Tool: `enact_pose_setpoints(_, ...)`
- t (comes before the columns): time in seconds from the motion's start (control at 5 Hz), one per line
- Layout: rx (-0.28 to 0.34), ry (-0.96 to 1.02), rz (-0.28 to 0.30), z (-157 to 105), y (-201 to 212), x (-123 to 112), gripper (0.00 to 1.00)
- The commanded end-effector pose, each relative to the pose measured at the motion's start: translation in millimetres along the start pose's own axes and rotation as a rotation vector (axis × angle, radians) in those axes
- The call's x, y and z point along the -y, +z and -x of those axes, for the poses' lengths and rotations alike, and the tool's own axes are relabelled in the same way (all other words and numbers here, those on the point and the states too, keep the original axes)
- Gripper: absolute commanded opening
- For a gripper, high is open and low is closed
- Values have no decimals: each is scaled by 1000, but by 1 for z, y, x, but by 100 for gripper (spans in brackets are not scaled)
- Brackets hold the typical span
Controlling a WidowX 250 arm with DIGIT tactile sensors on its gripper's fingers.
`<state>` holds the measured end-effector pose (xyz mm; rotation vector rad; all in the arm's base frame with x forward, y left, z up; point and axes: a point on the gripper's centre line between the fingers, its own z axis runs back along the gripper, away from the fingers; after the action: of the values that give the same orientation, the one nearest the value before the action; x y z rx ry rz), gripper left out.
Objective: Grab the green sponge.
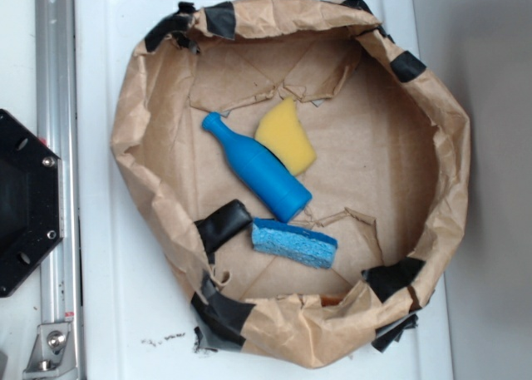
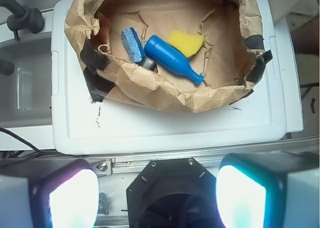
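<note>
The green sponge (image 1: 288, 137) is a yellow foam wedge with a curved pointed corner, lying inside the brown paper basin (image 1: 158, 89) against the blue bottle (image 1: 259, 169). In the wrist view the green sponge (image 2: 186, 41) lies far ahead, behind the blue bottle (image 2: 172, 58). My gripper (image 2: 157, 198) is open, its two pads wide apart at the bottom of that view, high above the black robot base (image 2: 172, 188) and well short of the basin. Nothing is between the fingers. The gripper does not show in the exterior view.
A flat blue sponge (image 1: 294, 242) lies next to the bottle's base, near a black tape roll (image 1: 223, 224). The basin's crumpled paper walls, patched with black tape, stand on a white lid (image 1: 108, 297). A metal rail (image 1: 54, 106) and the black robot base (image 1: 25, 201) are at the left.
</note>
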<state>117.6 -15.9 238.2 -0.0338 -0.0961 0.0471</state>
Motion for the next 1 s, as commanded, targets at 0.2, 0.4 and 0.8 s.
enact_pose_setpoints(0.2,55,163,-50,-41,-19,-11,100)
enact_pose_setpoints(0.4,96,381,-5,-84,-39,-15,100)
enact_pose_setpoints(0.8,134,871,0,-125,-125,-32,100)
